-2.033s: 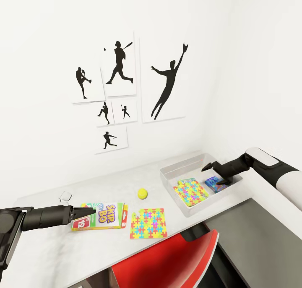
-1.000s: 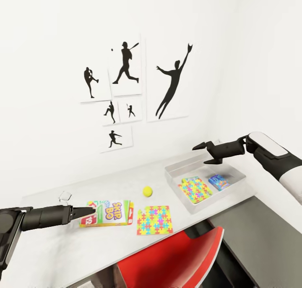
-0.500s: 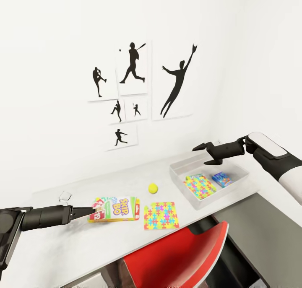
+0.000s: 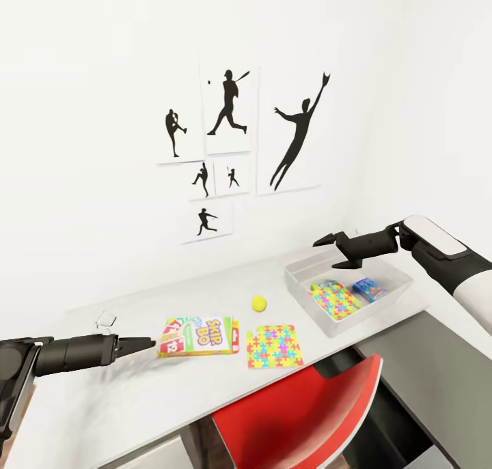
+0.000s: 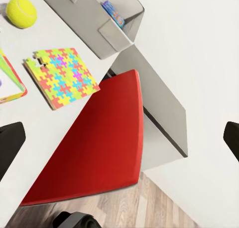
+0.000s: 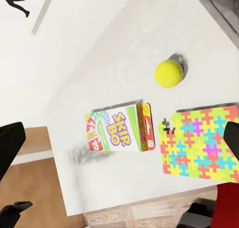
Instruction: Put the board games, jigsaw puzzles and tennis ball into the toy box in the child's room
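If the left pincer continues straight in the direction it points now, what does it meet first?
Probably the SKIP-BO box: the left pincer, open and empty, points at its near end along the table. Its exact height above the top is unclear.

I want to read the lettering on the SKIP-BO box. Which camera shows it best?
The right wrist view: the SKIP-BO box lies whole, its lettering large. The head view shows it smaller and slanted; the left wrist view catches just a corner.
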Motion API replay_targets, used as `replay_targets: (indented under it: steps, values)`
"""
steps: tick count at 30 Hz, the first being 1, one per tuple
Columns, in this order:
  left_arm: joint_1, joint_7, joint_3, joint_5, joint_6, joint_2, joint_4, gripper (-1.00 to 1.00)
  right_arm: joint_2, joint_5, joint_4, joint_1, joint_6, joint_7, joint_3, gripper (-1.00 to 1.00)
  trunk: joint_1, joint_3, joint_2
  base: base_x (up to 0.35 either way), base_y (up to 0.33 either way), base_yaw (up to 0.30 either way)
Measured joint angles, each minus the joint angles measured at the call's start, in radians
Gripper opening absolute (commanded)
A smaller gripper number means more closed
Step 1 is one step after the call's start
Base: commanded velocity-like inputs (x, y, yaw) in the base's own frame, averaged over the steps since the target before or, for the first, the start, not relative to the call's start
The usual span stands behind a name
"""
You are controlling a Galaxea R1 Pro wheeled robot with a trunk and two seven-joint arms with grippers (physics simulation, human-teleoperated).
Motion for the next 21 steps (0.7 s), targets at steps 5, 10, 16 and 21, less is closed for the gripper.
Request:
replay_targets:
  steps: [5, 10, 16, 21]
  values:
    - [0.000, 0.000, 0.000, 0.000, 0.000, 0.000, 0.000, 1.00, 0.000, 0.000, 0.000, 0.000, 0.000, 0.000, 0.000, 1.00, 0.000, 0.000, 0.000, -0.033, 0.092, 0.000]
    - [0.000, 0.000, 0.000, 0.000, 0.000, 0.000, 0.000, 1.00, 0.000, 0.000, 0.000, 0.000, 0.000, 0.000, 0.000, 1.00, 0.000, 0.000, 0.000, -0.049, 0.132, 0.000]
    - [0.000, 0.000, 0.000, 0.000, 0.000, 0.000, 0.000, 1.00, 0.000, 0.002, 0.000, 0.000, 0.000, -0.002, 0.000, 1.00, 0.000, 0.000, 0.000, -0.034, 0.132, 0.000]
    - [0.000, 0.000, 0.000, 0.000, 0.000, 0.000, 0.000, 1.00, 0.000, 0.002, 0.000, 0.000, 0.000, -0.003, 0.001, 1.00, 0.000, 0.000, 0.000, -0.025, 0.090, 0.000]
